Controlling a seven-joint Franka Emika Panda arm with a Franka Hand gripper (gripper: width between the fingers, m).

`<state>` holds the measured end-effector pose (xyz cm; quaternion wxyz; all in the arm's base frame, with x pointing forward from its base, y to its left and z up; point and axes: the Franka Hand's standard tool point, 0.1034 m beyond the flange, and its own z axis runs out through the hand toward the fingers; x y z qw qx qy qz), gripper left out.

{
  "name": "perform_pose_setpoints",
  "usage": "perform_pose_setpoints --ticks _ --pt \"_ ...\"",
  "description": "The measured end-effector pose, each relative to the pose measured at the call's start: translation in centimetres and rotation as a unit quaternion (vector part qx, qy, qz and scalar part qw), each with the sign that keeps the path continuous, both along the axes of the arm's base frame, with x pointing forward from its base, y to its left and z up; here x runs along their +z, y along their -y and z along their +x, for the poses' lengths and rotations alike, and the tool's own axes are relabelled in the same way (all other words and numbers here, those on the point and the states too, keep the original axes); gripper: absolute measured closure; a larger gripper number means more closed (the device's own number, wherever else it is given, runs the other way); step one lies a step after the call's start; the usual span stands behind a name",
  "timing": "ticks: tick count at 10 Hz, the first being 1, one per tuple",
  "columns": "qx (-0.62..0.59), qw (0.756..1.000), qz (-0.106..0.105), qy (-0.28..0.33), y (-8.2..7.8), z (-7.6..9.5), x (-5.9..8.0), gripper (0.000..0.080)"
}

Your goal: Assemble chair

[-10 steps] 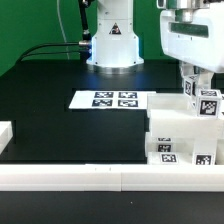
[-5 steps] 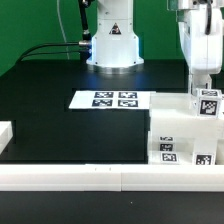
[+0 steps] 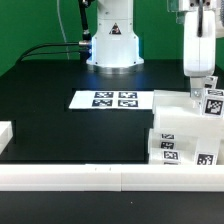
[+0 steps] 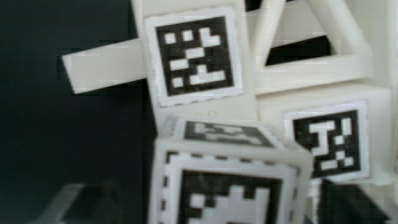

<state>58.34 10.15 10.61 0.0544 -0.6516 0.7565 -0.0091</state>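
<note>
The chair (image 3: 178, 128) stands partly built at the exterior view's right: a boxy white seat frame with tagged parts on its front. An upright tagged bar (image 3: 212, 101) rises from its far right end. My gripper (image 3: 203, 88) hangs straight above that end, its fingers (image 3: 197, 84) reaching down beside the bar's top. In the wrist view a tagged chair part shows close up, with dark table at the left and white parts at the right; the jaws of my gripper (image 4: 222, 214) stand open. Beyond it lie more tagged chair parts (image 4: 196, 60).
The marker board (image 3: 115, 99) lies flat mid-table. A long white rail (image 3: 90, 176) runs along the front edge, with a white block (image 3: 5, 136) at the exterior view's left. The robot base (image 3: 112, 45) stands at the back with cables beside it.
The gripper has turned in place and its jaws have widened off the tagged bar. The bar stays standing on the chair's right end.
</note>
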Motion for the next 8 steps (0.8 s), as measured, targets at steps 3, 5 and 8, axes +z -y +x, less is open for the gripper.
perform_pose_setpoints --ticks 3,5,8 --pt "0.24 0.97 -0.025 0.019 -0.42 0.2 0.14 0.0159" --pt "0.306 0.951 -0.033 0.018 -0.48 0.2 0.16 0.0151" --pt "0.471 0.88 -0.053 0.027 -0.24 0.29 0.19 0.0151"
